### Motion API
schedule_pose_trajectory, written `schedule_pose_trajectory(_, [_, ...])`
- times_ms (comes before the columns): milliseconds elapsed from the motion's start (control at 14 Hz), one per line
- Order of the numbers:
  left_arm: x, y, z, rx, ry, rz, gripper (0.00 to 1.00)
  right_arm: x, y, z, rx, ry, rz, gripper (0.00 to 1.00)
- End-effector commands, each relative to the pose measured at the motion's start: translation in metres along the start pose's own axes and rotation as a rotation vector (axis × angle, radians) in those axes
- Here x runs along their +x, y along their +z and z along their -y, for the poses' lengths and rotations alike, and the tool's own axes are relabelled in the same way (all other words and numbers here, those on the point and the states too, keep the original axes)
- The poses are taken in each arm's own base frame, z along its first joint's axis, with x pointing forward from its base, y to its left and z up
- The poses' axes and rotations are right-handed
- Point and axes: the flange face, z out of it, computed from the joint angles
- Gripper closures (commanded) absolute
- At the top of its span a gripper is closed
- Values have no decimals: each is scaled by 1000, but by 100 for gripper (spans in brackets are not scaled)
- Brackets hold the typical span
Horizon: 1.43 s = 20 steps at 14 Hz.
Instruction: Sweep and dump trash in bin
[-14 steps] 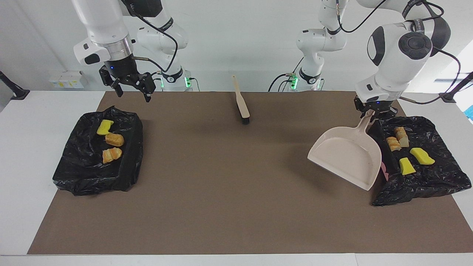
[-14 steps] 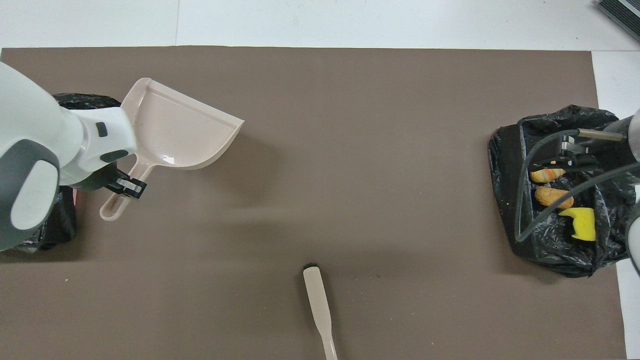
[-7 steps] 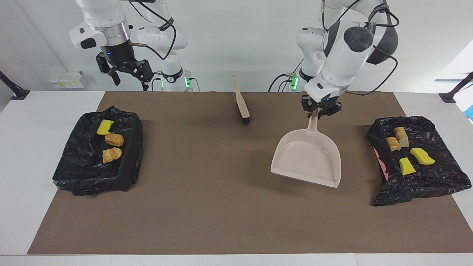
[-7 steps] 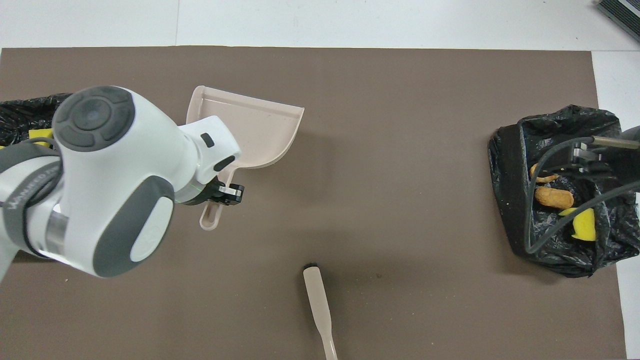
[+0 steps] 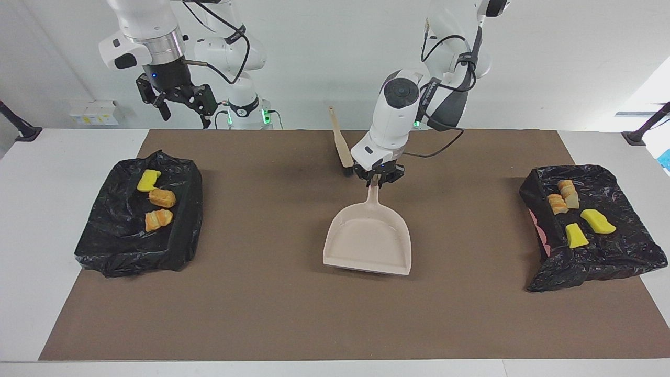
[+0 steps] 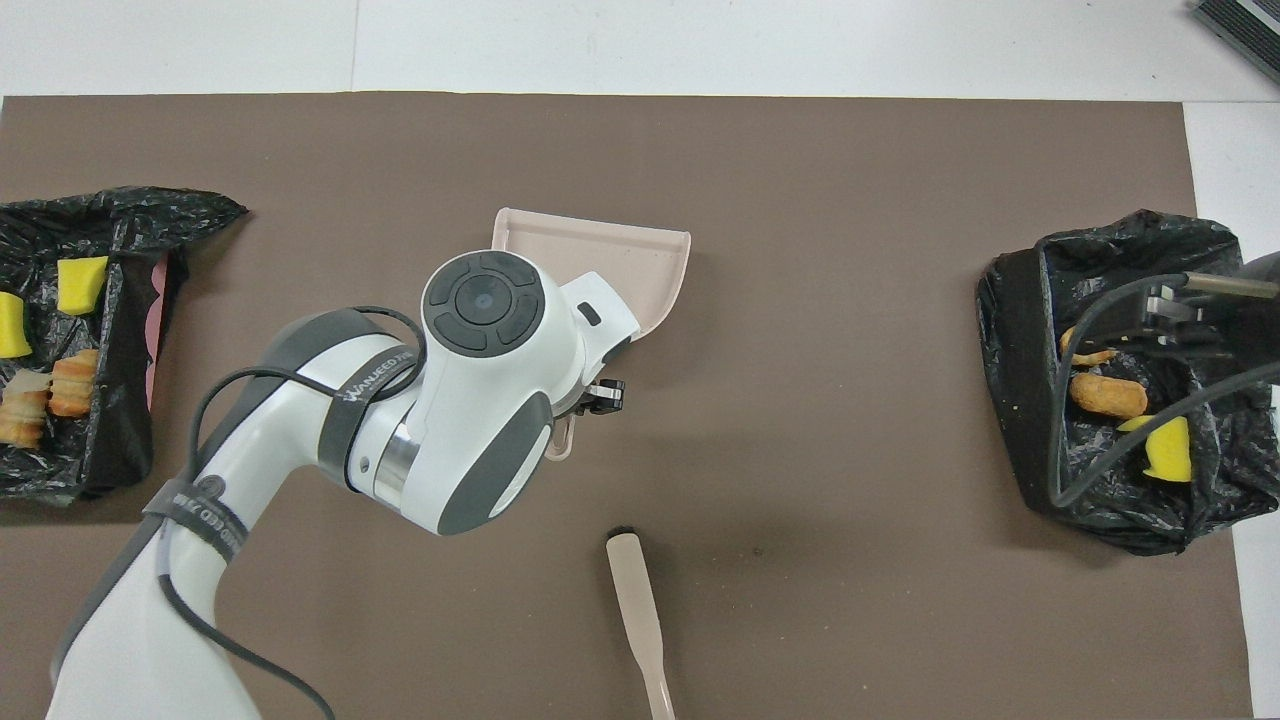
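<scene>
Right gripper (image 5: 180,107): raised high over the black bag-lined bin at the right arm's end; jaws wide open, holding nothing; this arm waits.
Beige brush with black bristles (image 5: 341,144): lies at the middle of the nearest edge of the brown mat (image 5: 293,309), handle toward the robots, free of any gripper.
Left gripper (image 5: 378,178): over the middle of the mat, jaws closed on the handle of the beige plastic dustpan (image 5: 369,241).
Dustpan: its pan looks empty; the open lip points to the mat's farthest edge and seems to rest on the mat or just above it, I cannot tell which.
Trash (image 5: 158,198): yellow sponge pieces and orange-brown bread-like chunks; three lie in the black bag-lined bin (image 5: 131,246) at the right arm's end of the mat, four (image 5: 573,212) in the second black bag-lined bin (image 5: 617,251) at the left arm's end. No scrap shows on the open mat.
Risk: the thin handle may turn between the closed jaws if the lip presses hard on the mat, so the pan may tilt.
Risk: the brush lies near the left gripper; a careless lift may knock it.
</scene>
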Motion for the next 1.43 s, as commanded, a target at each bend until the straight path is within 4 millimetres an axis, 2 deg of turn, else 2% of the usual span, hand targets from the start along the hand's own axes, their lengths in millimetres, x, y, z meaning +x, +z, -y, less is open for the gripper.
schedule_pose_trajectory(0, [-4, 25, 5, -20, -46, -34, 100, -3, -3, -3, 4, -23, 9, 0])
schedule_pose_trajectory(286, [-11, 40, 10, -21, -67, -42, 100, -9, -3, 2, -2, -35, 31, 0])
schedule_pose_trajectory(429, [-8, 40, 17, -21, -81, -42, 100, -12, -8, -7, 2, -22, 32, 0])
schedule_pose_trajectory(500, [-6, 39, 20, -22, -85, -43, 47, -14, -8, -11, 3, -15, 39, 0])
schedule_pose_trajectory(571, [-1, 37, 31, -22, -98, -44, 0, -14, -6, -14, 2, -11, 50, 0])
schedule_pose_trajectory(714, [1, 33, 35, -22, -91, -46, 0, -10, -4, -29, 7, 17, 54, 0])
schedule_pose_trajectory(929, [6, 5, 47, -23, -122, -49, 0, -9, -3, -28, 9, -13, 53, 0])
schedule_pose_trajectory(1071, [18, -18, 79, -25, -167, -47, 0, -9, -3, -27, 8, -19, 53, 0])
schedule_pose_trajectory(1214, [23, -47, 101, -26, -200, -41, 0, -9, 0, -27, 4, -41, 80, 0])
schedule_pose_trajectory(1357, [27, -71, 138, -25, -202, -22, 0, -8, 2, -30, 15, -44, 95, 0])
